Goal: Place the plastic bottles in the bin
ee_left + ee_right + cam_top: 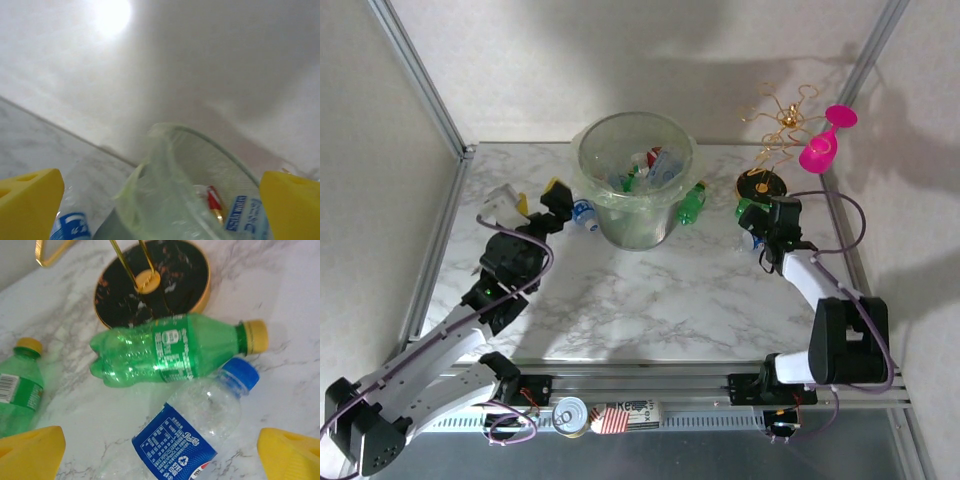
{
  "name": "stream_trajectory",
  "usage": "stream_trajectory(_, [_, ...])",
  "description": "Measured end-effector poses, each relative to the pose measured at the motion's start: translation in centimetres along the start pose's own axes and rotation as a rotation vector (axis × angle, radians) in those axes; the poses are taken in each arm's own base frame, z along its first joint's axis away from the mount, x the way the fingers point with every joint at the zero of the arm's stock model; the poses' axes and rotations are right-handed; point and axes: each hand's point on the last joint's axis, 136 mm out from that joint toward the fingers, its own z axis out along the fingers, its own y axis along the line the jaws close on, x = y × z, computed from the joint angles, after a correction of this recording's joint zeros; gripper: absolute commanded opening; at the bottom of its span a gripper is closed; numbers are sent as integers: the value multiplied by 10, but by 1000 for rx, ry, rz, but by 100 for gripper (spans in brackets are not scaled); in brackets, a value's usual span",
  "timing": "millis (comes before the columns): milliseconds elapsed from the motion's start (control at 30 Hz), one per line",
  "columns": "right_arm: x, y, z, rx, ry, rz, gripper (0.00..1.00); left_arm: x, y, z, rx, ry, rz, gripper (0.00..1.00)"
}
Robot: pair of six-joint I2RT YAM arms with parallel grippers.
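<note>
Left gripper (540, 197) spread wide, empty, centre-left beside the bin (638, 228), plastic bottles (650, 166) inside it; right gripper (160, 454), also gaping, hovers at right over a green bottle (165, 355) and a blue-capped bottle (200, 422) on the table (650, 300).

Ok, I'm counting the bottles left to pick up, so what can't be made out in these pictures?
Top view: bottles in the bin overlap behind its cloudy wall.
Top view: the right gripper partly covers the bottles under it.
Right wrist view: the bottom edge cuts the clear bottle, the left edge a green bottle.
Left wrist view: the bottle beside the bin is blurred, cut off.
</note>
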Motion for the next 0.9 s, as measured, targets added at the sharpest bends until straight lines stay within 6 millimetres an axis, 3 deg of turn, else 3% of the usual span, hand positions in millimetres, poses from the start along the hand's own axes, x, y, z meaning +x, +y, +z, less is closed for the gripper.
stream_trajectory(167, [22, -3, 24, 12, 91, 48, 99, 23, 46, -12, -103, 16, -61, 100])
stream_trajectory(300, [33, -5, 35, 18, 132, 80, 99, 30, 68, -18, -150, 8, -112, 100])
stream_trajectory(900, [44, -8, 50, 23, 144, 156, 92, 38, 87, -19, -193, -1, -196, 100])
